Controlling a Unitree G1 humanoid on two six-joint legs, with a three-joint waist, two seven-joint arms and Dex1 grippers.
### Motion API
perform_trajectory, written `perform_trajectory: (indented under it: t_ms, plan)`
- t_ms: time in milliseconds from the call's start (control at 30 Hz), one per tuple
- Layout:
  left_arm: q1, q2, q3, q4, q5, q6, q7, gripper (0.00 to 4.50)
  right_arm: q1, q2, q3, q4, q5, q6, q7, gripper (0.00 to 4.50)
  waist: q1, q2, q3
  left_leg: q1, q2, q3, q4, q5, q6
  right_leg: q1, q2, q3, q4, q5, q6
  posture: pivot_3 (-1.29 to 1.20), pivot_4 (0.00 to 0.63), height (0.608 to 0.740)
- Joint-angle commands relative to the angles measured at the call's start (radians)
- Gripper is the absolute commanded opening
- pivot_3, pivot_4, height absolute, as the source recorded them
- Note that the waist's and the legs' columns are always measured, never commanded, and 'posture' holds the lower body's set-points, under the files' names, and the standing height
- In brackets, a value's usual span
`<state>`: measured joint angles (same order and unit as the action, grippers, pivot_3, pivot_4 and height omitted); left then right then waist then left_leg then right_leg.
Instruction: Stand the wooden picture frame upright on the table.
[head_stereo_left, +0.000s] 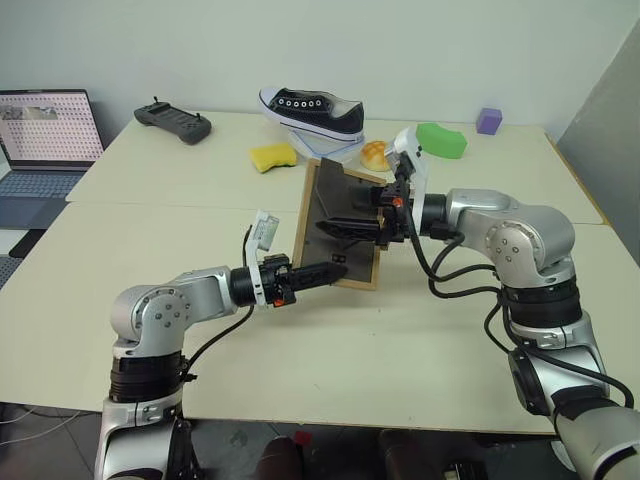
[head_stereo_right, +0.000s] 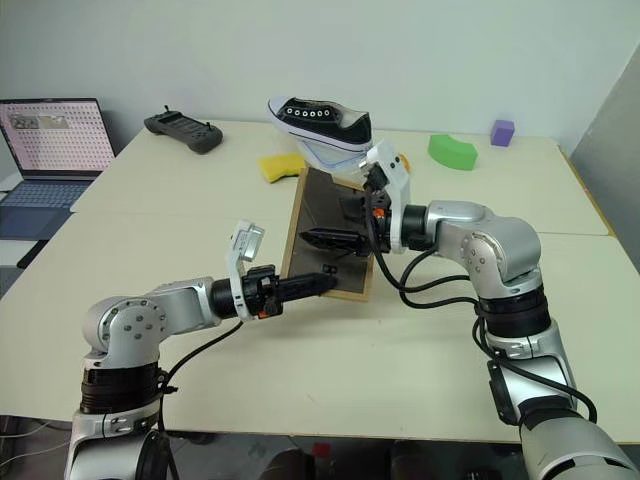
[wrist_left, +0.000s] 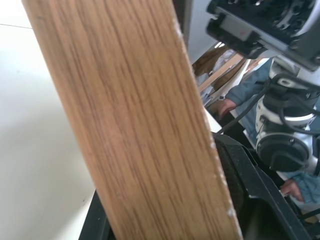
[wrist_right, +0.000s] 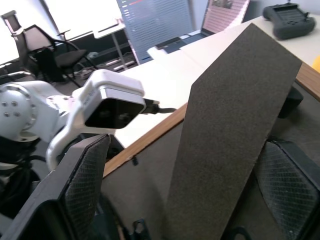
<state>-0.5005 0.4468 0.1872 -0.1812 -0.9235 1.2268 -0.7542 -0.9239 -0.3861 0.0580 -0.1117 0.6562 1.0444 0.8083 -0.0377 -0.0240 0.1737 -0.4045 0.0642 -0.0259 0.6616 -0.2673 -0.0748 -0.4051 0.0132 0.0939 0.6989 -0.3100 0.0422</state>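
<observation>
Overhead, the table is stretching pale and cream, its seam running crosswise behind the frame. Behind the frame, a black-and-white shoe is sitting with a yellow sponge just beside it, and a bun is peeking out close behind the frame's top edge. Farther from the frame, a green block and a small purple cube are lying near the far edge, a black controller is resting off to the left, and an open laptop is glowing on a lower surface beyond the table's left end. A plain white wall is closing off the room behind. In the left wrist view a person's hand is showing in the background.

The frame is being held tilted above the table near its middle, dark back panel facing the camera, with its bottom edge clear of the tabletop. The left gripper is reaching in at the frame's lower left corner, its fingers clamped on the wood border, which is looming large in the left wrist view. The right gripper is pointing at the back panel from the right, its fingers spread wide apart on either side of the raised stand, not pinching it.
</observation>
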Motion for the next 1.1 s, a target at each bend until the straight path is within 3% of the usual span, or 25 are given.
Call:
perform_trajectory:
  t_ms: [33, 133, 233, 400, 500, 567, 700, 900, 1100]
  plan:
    - [0.001, 0.003, 0.027, -0.024, -0.035, -0.027, 0.005, 1.42, 0.022, -0.046, -0.084, -0.122, 0.137, 0.059, 0.055, 4.48, 0.001, 0.0, 0.0, 0.0, 0.0, 0.0, 0.0, 0.0, 0.0, 0.0, 0.0, 0.0, 0.0, 0.0, 0.0, 0.0, 0.15, 0.74]
    - [0.015, 0.01, 0.037, -0.012, -0.046, -0.028, 0.005, 1.42, 0.103, -0.114, -0.148, -0.192, 0.218, 0.114, 0.068, 4.48, 0.007, 0.0, 0.0, -0.001, 0.0, 0.0, 0.0, 0.0, 0.0, 0.0, 0.0, -0.001, -0.001, 0.0, 0.0, 0.0, 0.15, 0.74]
    - [0.023, 0.017, 0.022, -0.018, -0.044, -0.032, -0.002, 1.42, 0.159, -0.146, -0.155, -0.226, 0.204, 0.092, 0.033, 4.48, 0.006, 0.0, 0.0, -0.001, 0.0, 0.0, 0.0, 0.0, 0.0, 0.0, 0.0, -0.001, -0.001, 0.0, 0.0, 0.0, 0.15, 0.74]
    - [-0.001, 0.008, 0.041, 0.004, -0.097, 0.02, 0.012, 1.42, 0.309, -0.264, -0.11, -0.231, -0.065, -0.224, 0.009, 4.48, 0.004, 0.0, 0.0, -0.001, 0.0, 0.0, 0.0, 0.0, 0.0, 0.0, 0.001, 0.0, -0.001, 0.0, 0.0, 0.0, 0.15, 0.74]
    - [-0.045, -0.006, 0.092, 0.062, -0.187, 0.121, 0.06, 1.42, 0.449, -0.384, -0.003, -0.1, -0.495, -0.939, -0.002, 4.48, 0.007, -0.001, 0.0, -0.001, -0.001, 0.0, 0.0, 0.0, 0.0, 0.0, 0.0, 0.0, -0.002, 0.0, 0.0, 0.0, 0.15, 0.74]
    - [-0.076, -0.011, 0.12, 0.105, -0.248, 0.199, 0.098, 1.42, 0.469, -0.45, 0.056, 0.064, -0.78, -1.395, -0.166, 4.48, 0.008, -0.002, 0.001, -0.002, -0.001, 0.0, 0.001, 0.0, 0.0, 0.0, 0.0, -0.001, -0.002, 0.0, 0.001, 0.0, 0.15, 0.74]
    - [-0.16, -0.047, 0.21, 0.25, -0.377, 0.339, 0.219, 1.42, 0.379, -0.452, 0.097, 0.283, -1.103, -1.784, -0.475, 4.48, -0.01, -0.003, 0.001, 0.0, -0.001, 0.002, 0.001, 0.0, 0.0, 0.0, 0.0, 0.002, -0.001, 0.0, 0.002, 0.0, 0.15, 0.74]
    - [-0.182, -0.012, 0.146, 0.359, -0.656, 0.388, 0.383, 1.42, 0.204, -0.361, 0.162, 0.445, -1.409, -1.956, -0.815, 4.48, -0.028, -0.003, 0.001, 0.003, 0.0, 0.002, 0.0, 0.003, -0.005, 0.0, 0.001, 0.004, 0.001, 0.0, 0.001, 0.0, 0.15, 0.74]
    - [-0.134, 0.038, 0.034, 0.318, -0.864, 0.323, 0.522, 1.42, 0.107, -0.309, 0.236, 0.532, -1.532, -1.999, -0.927, 4.48, -0.019, -0.003, 0.001, 0.003, -0.001, 0.002, 0.0, 0.003, -0.005, 0.0, -0.002, 0.003, 0.002, 0.0, 0.001, 0.0, 0.15, 0.74]
